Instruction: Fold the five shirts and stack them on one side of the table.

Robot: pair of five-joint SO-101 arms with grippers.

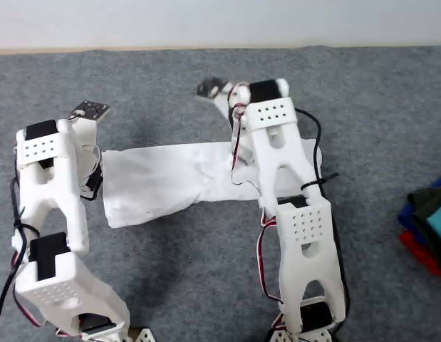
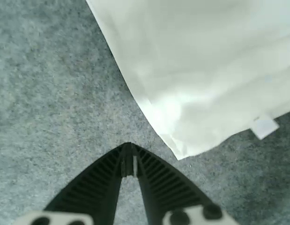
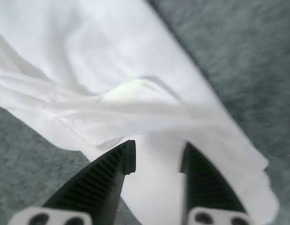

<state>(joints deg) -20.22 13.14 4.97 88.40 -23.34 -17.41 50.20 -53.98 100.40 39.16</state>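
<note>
High view: white fabric shirt (image 1: 163,182) part-folded on grey felt table (image 1: 206,278). Left gripper (image 2: 129,157) closed, empty, shirt corner just ahead. Right gripper (image 3: 159,152) parted above shirt, likely readying next fold.

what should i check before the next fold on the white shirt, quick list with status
1. Left gripper on the white shirt: not ok; shut over bare table beside the shirt's edge.
2. Right gripper ready to grasp: ok; open above the shirt.
3. Shirt lying flat: not ok; creased near its middle.
4. Shirt's end under the right arm: cannot tell; the arm covers it.
5. Stack of coloured shirts out of the way: ok; at the table's edge, apart from the white shirt.
</note>
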